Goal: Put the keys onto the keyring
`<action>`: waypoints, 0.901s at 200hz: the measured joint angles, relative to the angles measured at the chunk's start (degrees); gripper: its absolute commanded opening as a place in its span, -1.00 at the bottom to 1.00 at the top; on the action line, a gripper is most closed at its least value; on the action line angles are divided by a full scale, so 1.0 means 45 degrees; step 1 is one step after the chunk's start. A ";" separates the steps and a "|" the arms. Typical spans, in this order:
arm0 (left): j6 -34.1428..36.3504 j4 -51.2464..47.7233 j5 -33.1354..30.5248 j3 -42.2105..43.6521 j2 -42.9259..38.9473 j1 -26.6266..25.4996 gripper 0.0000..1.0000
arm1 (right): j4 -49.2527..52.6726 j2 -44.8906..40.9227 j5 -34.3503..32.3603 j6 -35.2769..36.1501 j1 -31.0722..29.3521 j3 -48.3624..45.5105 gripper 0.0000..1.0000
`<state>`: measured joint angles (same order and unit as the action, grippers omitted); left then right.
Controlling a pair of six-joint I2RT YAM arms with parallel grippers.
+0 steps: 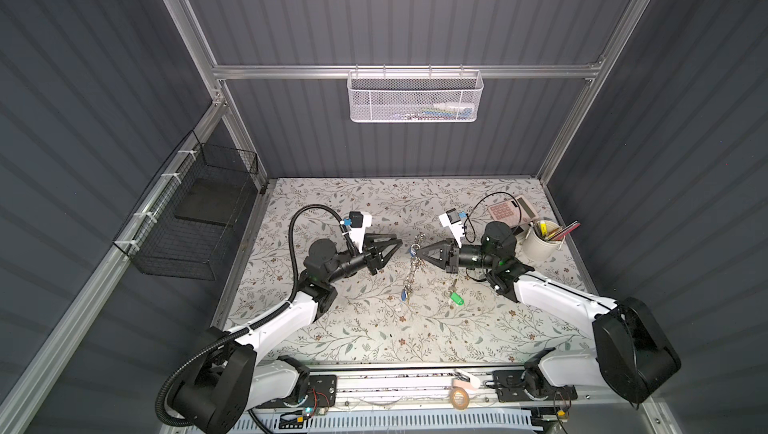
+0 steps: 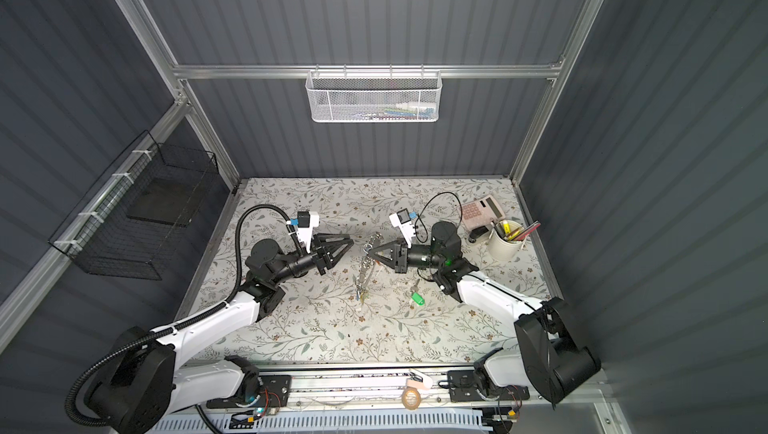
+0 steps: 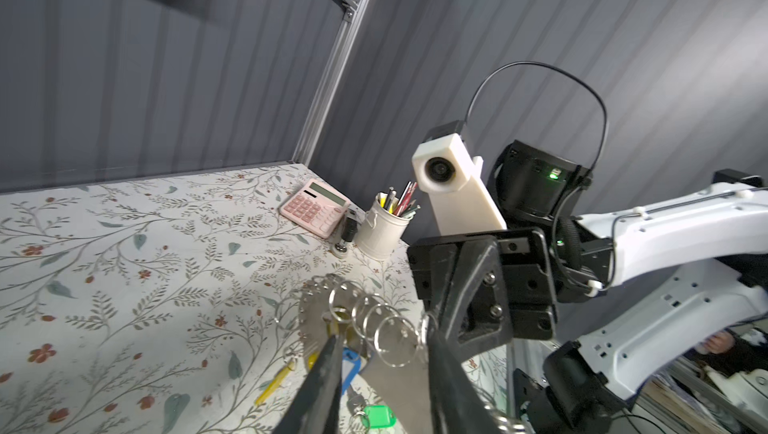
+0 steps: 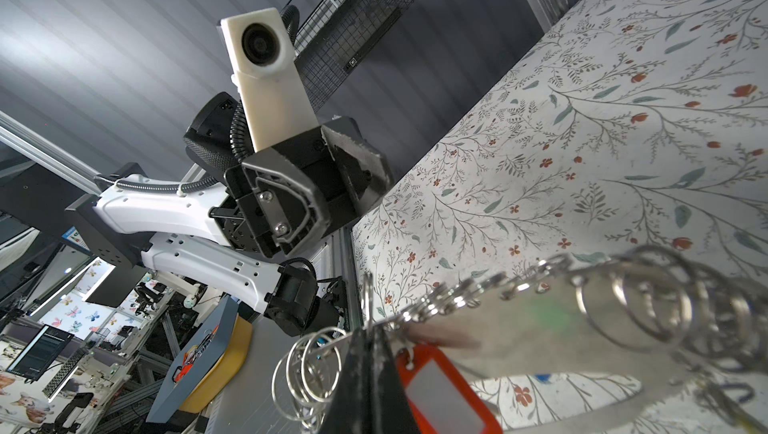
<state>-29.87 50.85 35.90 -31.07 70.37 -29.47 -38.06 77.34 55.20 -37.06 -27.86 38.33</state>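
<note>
right end effector is pinched shut on the big grey loop keyring full of silver rings and tags, holding its top up off the floral bench, I'd guess for threading. left end effector sits just beside it, jaws partly apart, empty. small silver keys with the green plastic tag lie on the bench under the right arm

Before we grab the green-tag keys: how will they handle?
Likely floppy: the keys and green tag lie splayed at different angles, so they look loosely linked; whatever isn't pinched should dangle. Probably light and flat on the table, so a push should slide them, not roll them. Thin metal may slip; the tag looks the easier grip.
</note>
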 measured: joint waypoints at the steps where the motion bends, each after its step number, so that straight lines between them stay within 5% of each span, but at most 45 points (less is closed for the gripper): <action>1: 0.0000 0.0000 0.0000 0.0000 0.0000 0.0000 -0.27 | 0.0000 0.0000 0.0000 0.0000 0.0000 0.0000 -1.00; 95: -0.1579 0.2550 0.0777 0.0277 0.2055 -0.0549 -0.34 | -0.0291 0.0053 0.0034 -0.0253 0.0000 0.0000 -1.00; 180: -0.1724 0.2720 0.0937 0.0155 0.2375 -0.0865 -0.54 | -0.0291 0.0073 0.0078 -0.0248 0.0000 0.0000 -1.00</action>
<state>-37.63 63.09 40.12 -30.37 81.06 -33.36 -39.38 77.67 55.55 -38.17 -27.86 38.33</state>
